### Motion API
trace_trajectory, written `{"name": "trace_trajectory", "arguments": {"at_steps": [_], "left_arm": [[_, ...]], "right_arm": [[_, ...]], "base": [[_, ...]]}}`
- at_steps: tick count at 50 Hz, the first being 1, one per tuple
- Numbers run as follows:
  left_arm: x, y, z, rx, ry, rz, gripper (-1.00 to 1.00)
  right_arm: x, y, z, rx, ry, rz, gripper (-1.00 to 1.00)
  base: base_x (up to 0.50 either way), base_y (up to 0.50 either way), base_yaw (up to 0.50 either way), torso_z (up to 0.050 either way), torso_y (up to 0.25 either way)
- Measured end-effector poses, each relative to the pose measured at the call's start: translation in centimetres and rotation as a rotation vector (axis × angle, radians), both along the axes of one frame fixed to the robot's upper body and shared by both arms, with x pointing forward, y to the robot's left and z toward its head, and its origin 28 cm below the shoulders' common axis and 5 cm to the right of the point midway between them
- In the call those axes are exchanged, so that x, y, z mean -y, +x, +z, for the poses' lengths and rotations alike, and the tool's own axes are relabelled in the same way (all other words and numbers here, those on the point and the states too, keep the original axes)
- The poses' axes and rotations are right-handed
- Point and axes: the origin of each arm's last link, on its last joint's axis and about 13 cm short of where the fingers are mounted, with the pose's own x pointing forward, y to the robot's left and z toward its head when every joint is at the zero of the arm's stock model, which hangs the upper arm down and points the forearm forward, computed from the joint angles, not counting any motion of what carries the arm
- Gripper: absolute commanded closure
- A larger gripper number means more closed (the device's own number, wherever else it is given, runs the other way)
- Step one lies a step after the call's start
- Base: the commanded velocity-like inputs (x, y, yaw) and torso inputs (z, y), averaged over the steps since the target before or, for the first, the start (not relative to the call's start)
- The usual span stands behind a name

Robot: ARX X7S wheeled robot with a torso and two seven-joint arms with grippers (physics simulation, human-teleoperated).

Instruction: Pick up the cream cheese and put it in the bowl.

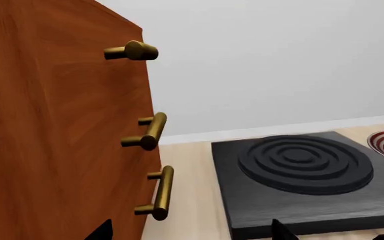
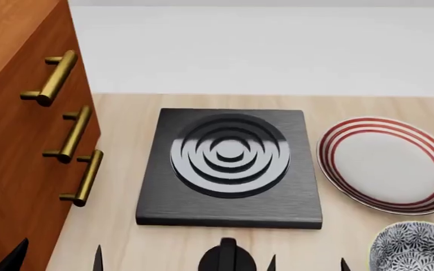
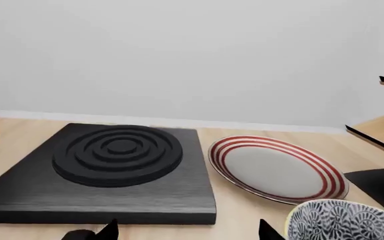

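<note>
The cream cheese is not visible in any of the three views, so its position, the lie of its long axis and its direction from either gripper cannot be read here; probably it sits nearer the robot than the front edge of what the head camera covers, or off to one side, but that is only a guess.

The bowl stands toward the front right corner of the bench, cut off by the frame in the head view, and just beside the red-ringed plate, which lies behind it toward the back right. In the right wrist view the bowl is close to the camera. On that evidence the right arm is the nearer one for the drop into the bowl.

The black burner slab fills the middle of the bench, and the wooden cabinet with brass handles closes the left edge.

Only dark fingertip points show. For the left gripper, at the front left edge, two tips stand apart with bench showing between them. For the right gripper, two tips near the front edge likewise stand apart. Neither holds anything.

Judged from this, the pick has not begun: the box has to be found first, and which arm should take it depends on where it turns up.
</note>
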Motion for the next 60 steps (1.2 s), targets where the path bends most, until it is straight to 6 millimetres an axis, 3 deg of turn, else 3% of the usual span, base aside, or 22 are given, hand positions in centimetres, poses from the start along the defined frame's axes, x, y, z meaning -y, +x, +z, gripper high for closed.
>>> {"name": "trace_trajectory", "arguments": {"at_steps": [31, 43, 60], "left_arm": [[0.2, 0.0, -0.1, -0.003, 0.007, -0.006, -1.00], [0.2, 0.1, 0.0, 0.000, 0.009, -0.007, -1.00], [0.5, 0.0, 3.0, 0.034, 0.033, -0.030, -1.00]], "right_arm": [[0.1, 0.0, -0.1, -0.001, 0.010, 0.001, -1.00], [0.1, -0.1, 0.0, 0.005, 0.015, 0.006, -1.00], [0.1, 0.0, 2.0, 0.043, -0.005, 0.024, -1.00]], "base": [[0.23, 0.03, 0.00, 0.000, 0.000], [0.00, 0.00, 0.00, 0.000, 0.000], [0.00, 0.00, 0.00, 0.000, 0.000]]}}
